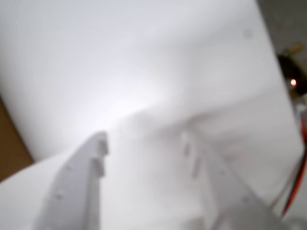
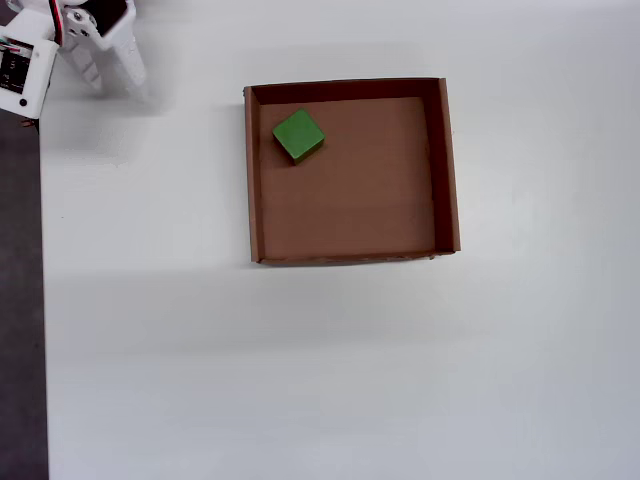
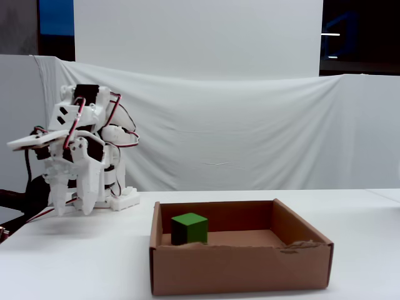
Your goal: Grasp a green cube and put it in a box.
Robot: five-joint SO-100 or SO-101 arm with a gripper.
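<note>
Cube [image 2: 299, 135] sitting in box [image 2: 448, 170] (far-left corner, overhead view); gripper [image 3: 73, 205] hanging empty, jaws parted, well apart from box.

White table [image 3: 375, 250], draped white backdrop [image 3: 250, 131]

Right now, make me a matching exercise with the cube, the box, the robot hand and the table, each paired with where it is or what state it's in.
Things:
1. green cube
2. box
3. hand
4. table

Places or states:
A. white surface under everything
B. lying inside the tray, near its upper left corner in the overhead view
C. empty, hanging off to the left in the fixed view, away from the tray
D. brown cardboard, open-topped, mid-table

Pairs: 1-B, 2-D, 3-C, 4-A
</note>
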